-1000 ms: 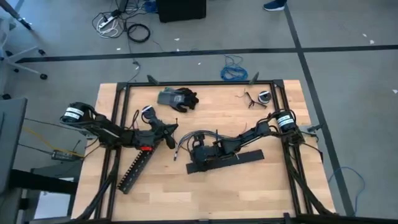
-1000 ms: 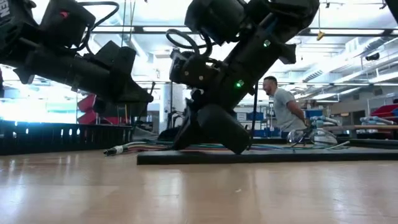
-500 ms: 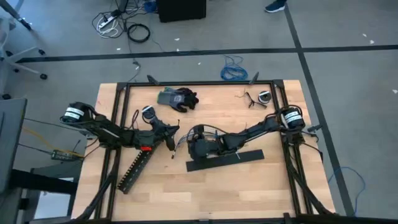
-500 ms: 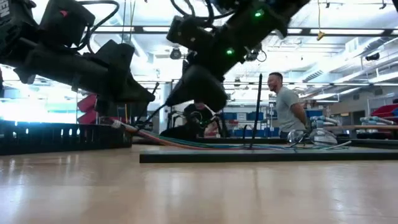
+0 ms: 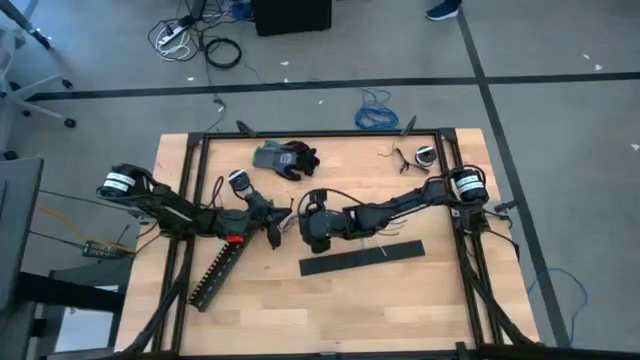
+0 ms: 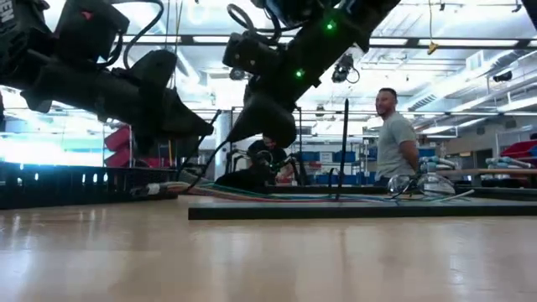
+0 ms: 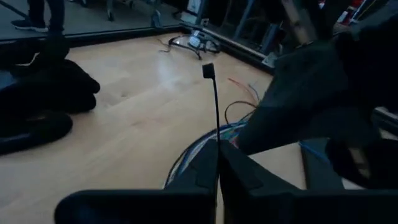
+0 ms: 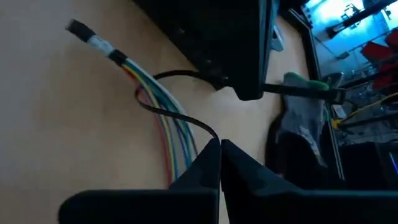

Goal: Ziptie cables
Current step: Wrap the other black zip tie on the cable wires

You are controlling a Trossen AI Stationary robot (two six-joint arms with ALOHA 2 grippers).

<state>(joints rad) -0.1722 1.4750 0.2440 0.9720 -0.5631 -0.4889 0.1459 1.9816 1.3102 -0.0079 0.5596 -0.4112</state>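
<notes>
Cables (image 8: pixel 165 127) lie on worktop (image 5: pixel 400 295); both claws clenched on one ziptie (image 7: pixel 215 121), left claw (image 7: pixel 219 163), right claw (image 8: pixel 219 149). Looping step; next, thread tail through head.

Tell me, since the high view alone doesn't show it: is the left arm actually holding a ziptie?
Observer: Yes. In the left wrist view the left gripper has its fingers shut on a thin black plastic ziptie, which stands upright with its head on top.
Operator: And the other arm?
Observer: The right gripper is shut on a thin black strip that curves across the bundle of coloured wires.
Operator: Where does the bundle end?
Observer: One end, with a dark tip, lies free on the wooden table.
</notes>
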